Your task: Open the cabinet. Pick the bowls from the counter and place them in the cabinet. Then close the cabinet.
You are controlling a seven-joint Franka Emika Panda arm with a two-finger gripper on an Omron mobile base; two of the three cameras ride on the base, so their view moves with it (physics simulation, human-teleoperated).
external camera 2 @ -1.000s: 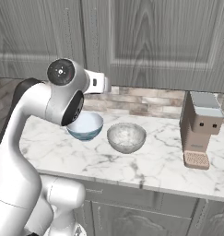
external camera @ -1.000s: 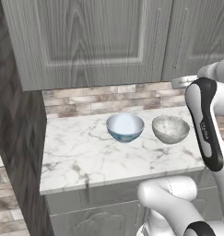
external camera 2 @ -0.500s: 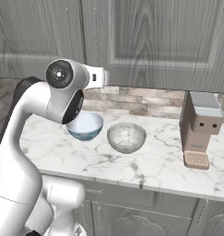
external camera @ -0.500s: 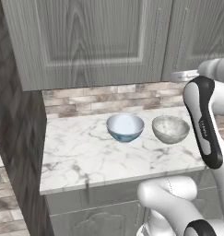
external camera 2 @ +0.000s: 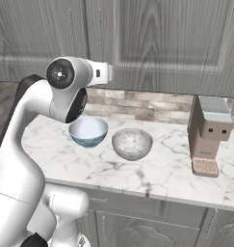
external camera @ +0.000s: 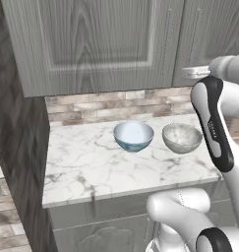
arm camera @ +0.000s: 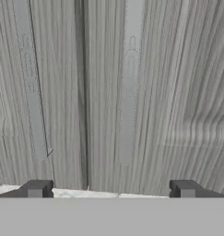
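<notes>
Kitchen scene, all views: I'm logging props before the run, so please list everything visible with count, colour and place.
cabinet: one, grey wood grain, on the wall above the counter, both doors shut
handles: two, slim grey bars, either side of the door seam
backsplash: one, brown-grey brick, behind the counter
counter: one, white marble with grey veins
blue bowl: one, light blue with white inside, mid-counter
stone bowl: one, speckled grey-beige, beside the blue bowl, apart from it
coffee machine: one, tan and grey, at the counter's right end
base cabinet: pale grey, under the counter
gripper: one, dark tips, jaws wide open, facing the cabinet doors
arm: one, white with dark joints
</notes>
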